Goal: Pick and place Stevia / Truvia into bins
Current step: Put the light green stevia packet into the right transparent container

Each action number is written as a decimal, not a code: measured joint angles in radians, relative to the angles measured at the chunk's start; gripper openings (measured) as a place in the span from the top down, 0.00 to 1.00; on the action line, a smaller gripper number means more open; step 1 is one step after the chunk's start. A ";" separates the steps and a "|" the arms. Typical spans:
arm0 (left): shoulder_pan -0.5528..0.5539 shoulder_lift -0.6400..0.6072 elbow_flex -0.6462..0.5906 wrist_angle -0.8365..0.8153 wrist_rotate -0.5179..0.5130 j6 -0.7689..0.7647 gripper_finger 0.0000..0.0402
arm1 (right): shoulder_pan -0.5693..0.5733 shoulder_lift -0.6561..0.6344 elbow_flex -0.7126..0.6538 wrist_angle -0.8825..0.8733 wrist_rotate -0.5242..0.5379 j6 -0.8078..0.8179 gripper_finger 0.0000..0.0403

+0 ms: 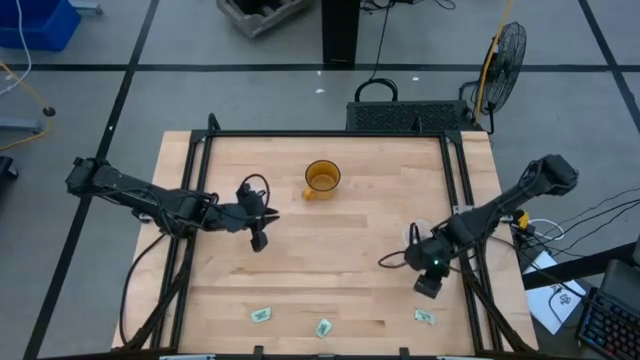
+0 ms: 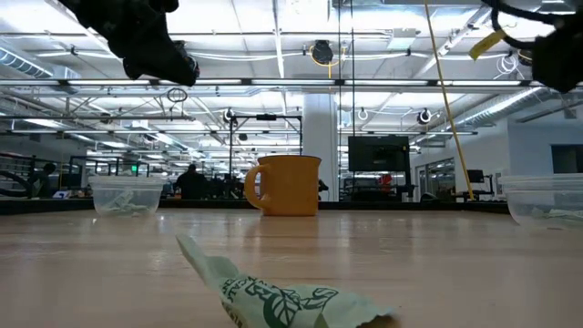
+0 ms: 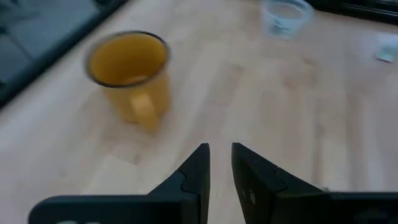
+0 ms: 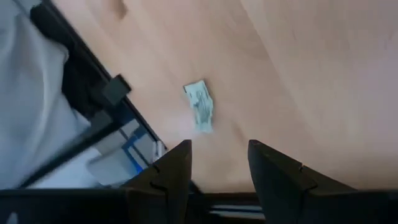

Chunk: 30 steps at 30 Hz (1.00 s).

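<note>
Three pale green and white sachets lie flat near the table's near edge [image 1: 262, 315], [image 1: 323, 327], [image 1: 424, 316]; one fills the low view's foreground [image 2: 273, 296]. One clear cup [image 2: 127, 194] stands on the left and another [image 1: 413, 236] [image 2: 547, 199] on the right, each with something pale inside. My left gripper [image 1: 258, 240] [image 3: 221, 155] hovers left of centre, empty, with only a narrow gap between its fingers. My right gripper [image 1: 428, 287] [image 4: 217, 155] is open and empty above the rightmost sachet [image 4: 200, 106].
An amber-orange mug [image 1: 322, 178] [image 3: 127, 68] stands at the table's far middle, handle toward the left. A black frame rail [image 1: 465, 200] runs along the table's right edge next to my right arm. Bare wood lies between the cups and the sachets.
</note>
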 joint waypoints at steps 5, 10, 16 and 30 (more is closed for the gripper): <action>0.012 0.000 0.000 0.015 -0.151 0.028 0.82 | 0.099 0.047 -0.002 0.110 0.005 0.229 0.62; 0.074 0.000 -0.001 0.147 -0.176 0.194 0.82 | 0.174 0.122 -0.002 0.197 0.035 0.373 0.62; 0.144 0.000 -0.001 0.337 -0.149 0.348 0.82 | 0.227 0.211 -0.002 0.207 0.032 0.426 0.62; 0.233 0.000 -0.001 0.513 -0.147 0.504 0.82 | 0.320 0.341 -0.002 0.349 0.189 0.520 0.62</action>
